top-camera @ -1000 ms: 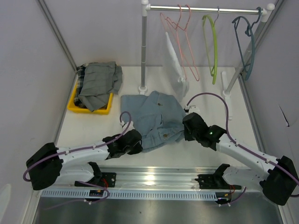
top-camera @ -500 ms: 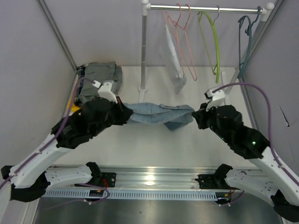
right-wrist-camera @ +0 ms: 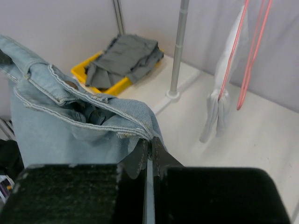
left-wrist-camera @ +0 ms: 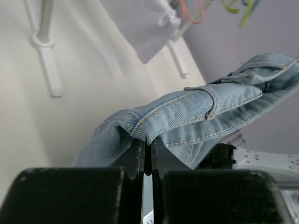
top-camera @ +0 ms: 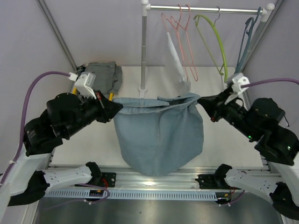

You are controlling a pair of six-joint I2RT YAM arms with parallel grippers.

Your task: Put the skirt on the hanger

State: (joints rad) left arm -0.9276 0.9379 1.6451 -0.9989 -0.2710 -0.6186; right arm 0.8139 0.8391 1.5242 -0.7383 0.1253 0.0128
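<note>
A light blue denim skirt [top-camera: 159,135] hangs spread in the air between my two grippers, its waistband up and its hem near the table's front edge. My left gripper [top-camera: 113,108] is shut on the waistband's left end, seen in the left wrist view [left-wrist-camera: 146,140]. My right gripper [top-camera: 202,101] is shut on the right end, seen in the right wrist view [right-wrist-camera: 149,142]. On the rail [top-camera: 205,8] behind hang a pink hanger [top-camera: 184,42] with a white garment [top-camera: 176,60], a green hanger [top-camera: 216,39] and a blue hanger [top-camera: 246,39].
A yellow bin [top-camera: 79,91] with a grey garment [top-camera: 103,77] stands at the back left. The rack's left post [top-camera: 144,51] rises behind the skirt. Grey walls close in both sides.
Both arms have lifted the skirt from flat on the table up into the air and pulled its waistband taut. The hangers on the rail have swung.
</note>
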